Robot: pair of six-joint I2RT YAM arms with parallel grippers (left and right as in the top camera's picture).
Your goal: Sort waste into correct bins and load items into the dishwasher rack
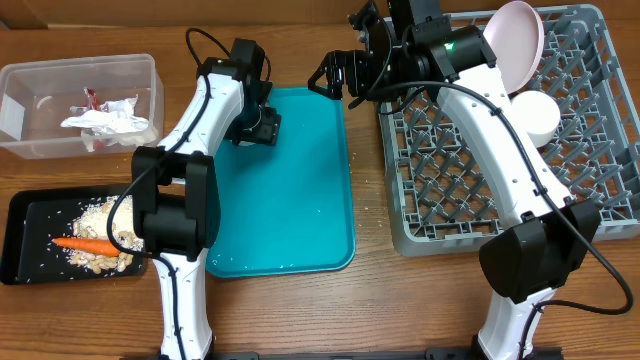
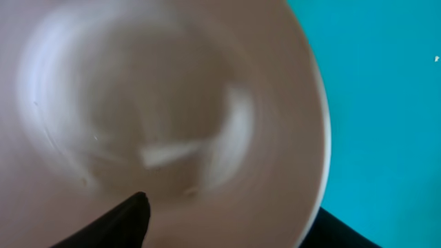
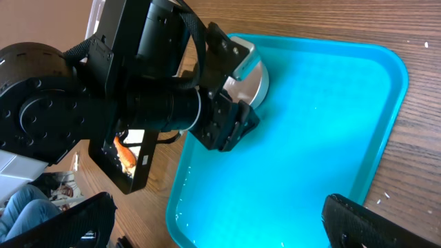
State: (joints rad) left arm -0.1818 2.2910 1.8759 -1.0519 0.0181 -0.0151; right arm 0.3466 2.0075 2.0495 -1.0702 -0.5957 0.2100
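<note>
One teal tray [image 1: 300, 200], one grey rack [image 1: 600, 150], one plate [image 1: 518, 40], one cup [image 1: 537, 115], one white bowl [image 2: 172, 117], one clear tub [image 1: 80, 63], one black tray [image 1: 25, 240], one carrot piece [image 1: 85, 244].

The wooden table [image 1: 400, 300] carries a clear tub [image 1: 80, 62], black tray [image 1: 28, 250], teal tray [image 1: 290, 200] and grey rack [image 1: 600, 150].

A brown wooden table [image 1: 400, 310] with grain running lengthwise fills the overhead view under soft, even light; a paler tan strip [image 1: 100, 10] borders its far edge.

The serving tray [image 1: 300, 200] is teal, the gridded rack [image 1: 590, 150] grey, the shallow tray [image 1: 20, 250] black, the carrot piece [image 1: 85, 244] orange.
</note>
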